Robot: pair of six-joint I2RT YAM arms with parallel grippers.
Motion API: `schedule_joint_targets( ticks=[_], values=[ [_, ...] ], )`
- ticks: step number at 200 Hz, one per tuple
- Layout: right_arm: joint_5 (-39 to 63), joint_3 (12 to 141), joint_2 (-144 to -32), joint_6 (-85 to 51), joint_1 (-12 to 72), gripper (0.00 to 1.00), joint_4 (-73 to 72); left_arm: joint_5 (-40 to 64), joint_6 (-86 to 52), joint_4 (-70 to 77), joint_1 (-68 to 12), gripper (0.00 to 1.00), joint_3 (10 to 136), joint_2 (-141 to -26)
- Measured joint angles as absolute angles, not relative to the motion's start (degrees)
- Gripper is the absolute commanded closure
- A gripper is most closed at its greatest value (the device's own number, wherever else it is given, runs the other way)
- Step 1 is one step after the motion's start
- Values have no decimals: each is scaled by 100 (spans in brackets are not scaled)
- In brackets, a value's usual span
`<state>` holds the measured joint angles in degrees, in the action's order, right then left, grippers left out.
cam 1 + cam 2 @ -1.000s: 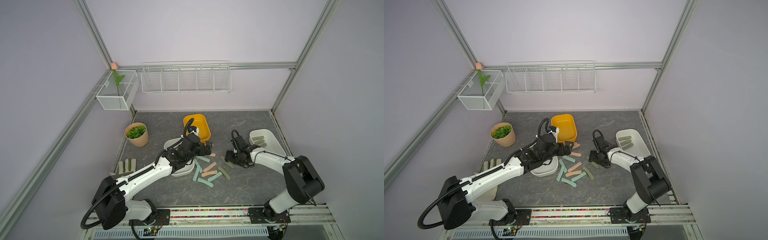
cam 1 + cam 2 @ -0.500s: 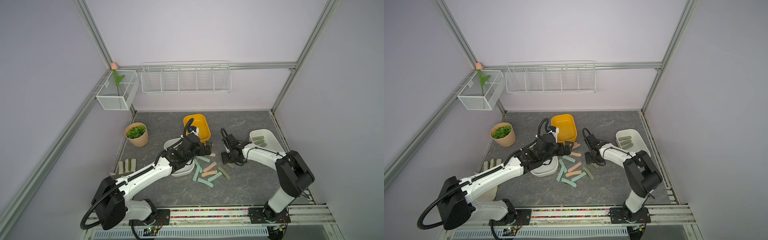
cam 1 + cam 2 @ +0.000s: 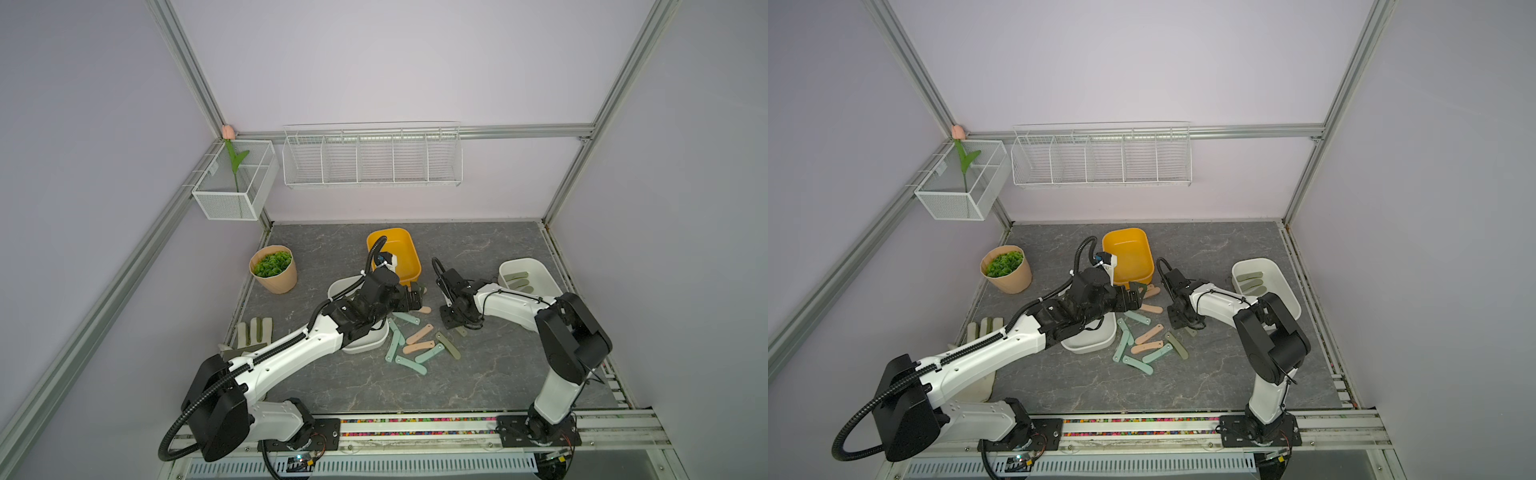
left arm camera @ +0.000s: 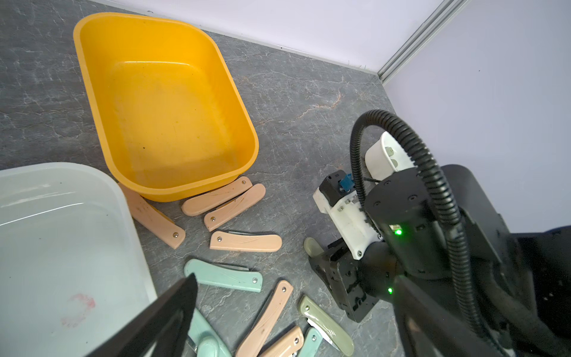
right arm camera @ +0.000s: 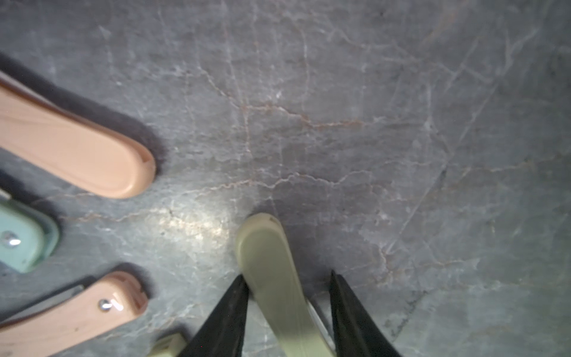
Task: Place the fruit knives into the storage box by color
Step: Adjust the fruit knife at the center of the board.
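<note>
Now, right gripper (image 5: 286, 275): the black jaws stand narrow astride one olive grey-green folded knife (image 5: 268, 262) lying flat on the grey marbled tabletop (image 5: 370, 123). One finger (image 5: 228, 315) is against the knife's edge and a sliver of gap shows at the other, so nothing is clamped yet.
Left gripper (image 4: 295, 276): spread wide and empty, hovering over the loose pile beside the frosted white plastic tub (image 4: 61, 231).
Loose knives: peach-pink folded knives (image 4: 245, 241) lie by the yellow plastic tub (image 4: 173, 117). A mint-teal folded knife (image 4: 222, 275) and a second olive knife (image 4: 327, 324) lie nearer the left arm.
Sorted so far: a few olive knives lie in the white oval tub (image 3: 540, 272) on the right arm's side. The yellow tub holds none, and I see none in the frosted one.
Step, as I judge it: pinching the olive knife to carry it to the white oval tub.
Risk, shove: with one finger touching first, the smooth flat handle may slide sideways rather than be caught.
Risk, swing: the rounded end sticks well out past the fingertips, so an off-centre pinch could let the knife pivot or drop when lifted.
Risk, neighbour: another pale olive end (image 5: 167, 346) sits just beside a finger and may be dragged along.
Risk, arms: the two wrists work near each other, so a careless lift could clip the left arm.
</note>
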<state>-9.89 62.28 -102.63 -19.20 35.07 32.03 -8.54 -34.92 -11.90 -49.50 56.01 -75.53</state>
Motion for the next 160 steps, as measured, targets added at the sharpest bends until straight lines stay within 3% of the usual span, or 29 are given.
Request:
schedule_joint_targets(
  ticks=[105,160],
  values=[
    [-694,6287,-10298,-2099,3142,68,3144,-832,-3489,-1190,-4950,1,5601,-7553],
    [-593,6276,-10287,-2250,2930,52,3083,-764,-3492,-1186,-4950,1,5601,-7555]
  ],
)
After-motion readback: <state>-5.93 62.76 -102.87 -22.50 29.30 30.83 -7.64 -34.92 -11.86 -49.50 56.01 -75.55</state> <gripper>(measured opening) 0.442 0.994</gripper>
